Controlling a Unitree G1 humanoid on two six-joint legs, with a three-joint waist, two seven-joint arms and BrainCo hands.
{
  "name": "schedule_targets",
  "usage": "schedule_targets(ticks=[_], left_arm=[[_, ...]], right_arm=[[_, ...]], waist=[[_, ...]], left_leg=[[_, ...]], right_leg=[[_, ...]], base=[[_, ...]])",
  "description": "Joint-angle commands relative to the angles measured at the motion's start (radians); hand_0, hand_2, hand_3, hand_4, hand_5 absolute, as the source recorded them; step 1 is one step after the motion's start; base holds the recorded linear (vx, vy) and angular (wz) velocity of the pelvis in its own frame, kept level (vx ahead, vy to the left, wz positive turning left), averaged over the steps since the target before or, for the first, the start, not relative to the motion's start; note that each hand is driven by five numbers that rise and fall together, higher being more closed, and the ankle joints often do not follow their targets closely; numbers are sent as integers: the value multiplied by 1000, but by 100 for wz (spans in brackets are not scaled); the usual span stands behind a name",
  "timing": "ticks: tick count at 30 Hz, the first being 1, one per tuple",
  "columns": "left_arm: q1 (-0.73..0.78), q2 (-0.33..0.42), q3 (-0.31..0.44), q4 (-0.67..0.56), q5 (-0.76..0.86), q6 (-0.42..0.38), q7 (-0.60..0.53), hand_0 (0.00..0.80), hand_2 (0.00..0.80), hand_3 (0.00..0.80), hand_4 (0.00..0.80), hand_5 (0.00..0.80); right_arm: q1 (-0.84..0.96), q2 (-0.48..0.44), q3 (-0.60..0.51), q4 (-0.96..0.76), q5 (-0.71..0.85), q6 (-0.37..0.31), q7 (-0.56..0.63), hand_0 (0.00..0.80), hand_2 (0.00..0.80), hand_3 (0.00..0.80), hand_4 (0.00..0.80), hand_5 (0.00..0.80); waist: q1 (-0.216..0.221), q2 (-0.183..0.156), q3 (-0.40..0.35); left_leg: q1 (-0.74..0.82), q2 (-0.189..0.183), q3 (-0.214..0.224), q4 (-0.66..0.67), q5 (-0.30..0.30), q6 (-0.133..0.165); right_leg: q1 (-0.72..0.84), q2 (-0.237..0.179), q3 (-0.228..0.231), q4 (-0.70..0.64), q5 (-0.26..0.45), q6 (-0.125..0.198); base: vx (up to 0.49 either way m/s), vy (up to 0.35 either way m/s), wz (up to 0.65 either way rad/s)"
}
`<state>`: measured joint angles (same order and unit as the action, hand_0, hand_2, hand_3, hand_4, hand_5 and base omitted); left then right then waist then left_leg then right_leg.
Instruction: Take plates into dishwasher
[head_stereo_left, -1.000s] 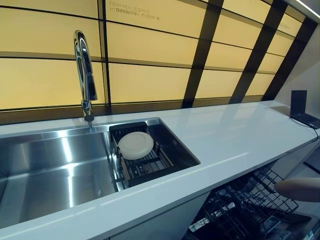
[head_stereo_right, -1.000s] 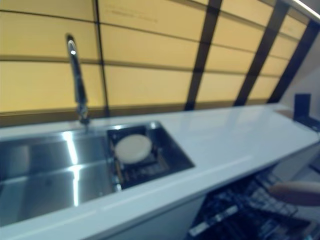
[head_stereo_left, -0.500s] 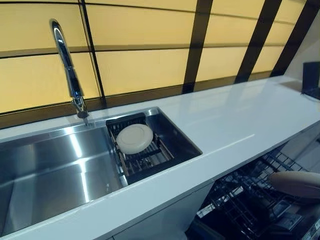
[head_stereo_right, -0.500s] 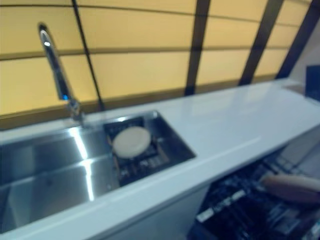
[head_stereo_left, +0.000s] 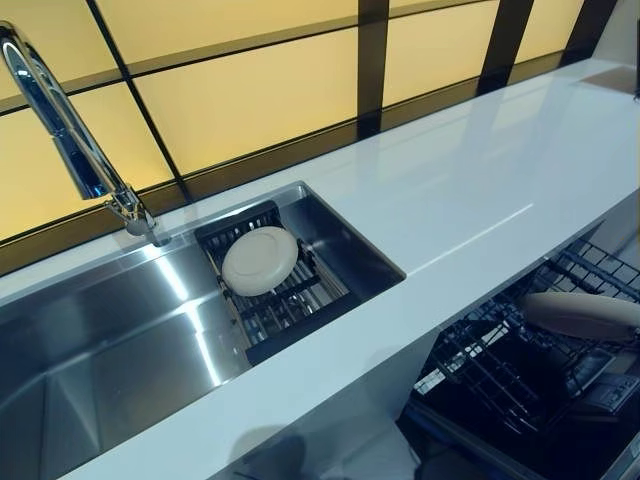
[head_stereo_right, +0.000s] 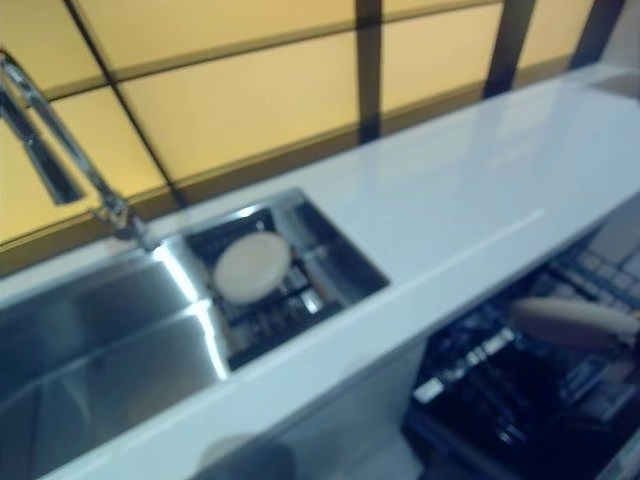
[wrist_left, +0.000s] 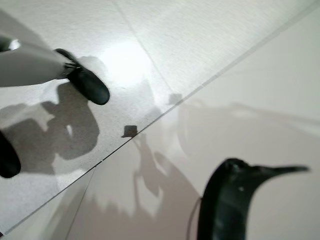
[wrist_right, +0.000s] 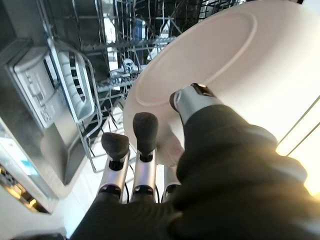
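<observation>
A white plate (wrist_right: 225, 60) is in my right hand (wrist_right: 215, 145), thumb on its face and fingers (wrist_right: 144, 131) curled under its rim. In the left eye view this plate (head_stereo_left: 580, 315) shows nearly edge-on, low at the right, above the open dishwasher's black wire rack (head_stereo_left: 490, 370); the hand itself is out of that view. A second white plate (head_stereo_left: 260, 260) lies on a dark drainer (head_stereo_left: 290, 312) at the right end of the steel sink (head_stereo_left: 100, 340). My left hand (wrist_left: 45, 62) hangs over the pale floor, fingers straight and empty.
A white counter (head_stereo_left: 480, 190) runs between the sink and the dishwasher below its front edge. A chrome tap (head_stereo_left: 70, 140) rises behind the sink. The dishwasher's grey cutlery basket (wrist_right: 75, 85) sits among the rack wires.
The camera has tipped down and swung, so the whole scene has shifted. The plate in my right hand stays over the dishwasher rack; the sink plate has not moved.
</observation>
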<state>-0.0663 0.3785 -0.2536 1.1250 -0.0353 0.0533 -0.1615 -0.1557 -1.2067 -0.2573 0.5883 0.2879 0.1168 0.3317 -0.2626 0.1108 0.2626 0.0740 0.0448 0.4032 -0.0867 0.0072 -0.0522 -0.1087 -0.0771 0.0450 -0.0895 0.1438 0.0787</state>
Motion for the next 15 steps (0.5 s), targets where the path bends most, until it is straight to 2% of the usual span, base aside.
schedule_targets(ticks=[1,6,15], left_arm=[[-38,20,16,32,-47,-24,2,0,0,0,0,0],[-40,12,12,35,-49,-28,-1,0,0,0,0,0],[-47,-1,10,37,-52,-36,-4,0,0,0,0,0]], right_arm=[[-95,-1,9,-30,36,-16,-14,800,800,800,800,800],[-84,20,2,-42,50,8,4,800,800,800,800,800],[-53,113,-3,-98,123,75,-8,800,800,800,800,800]], waist=[[-4,-41,-15],[-11,-27,-6],[-22,-34,-10]], left_leg=[[17,-7,-67,42,-92,18],[23,-8,-65,35,-89,10],[42,-2,-55,27,-92,10]], right_leg=[[-27,-44,-59,61,-56,77],[-26,-45,-65,61,-59,72],[-15,-39,-62,57,-60,70]], base=[[0,0,0],[-14,13,-2],[-1,2,-2]])
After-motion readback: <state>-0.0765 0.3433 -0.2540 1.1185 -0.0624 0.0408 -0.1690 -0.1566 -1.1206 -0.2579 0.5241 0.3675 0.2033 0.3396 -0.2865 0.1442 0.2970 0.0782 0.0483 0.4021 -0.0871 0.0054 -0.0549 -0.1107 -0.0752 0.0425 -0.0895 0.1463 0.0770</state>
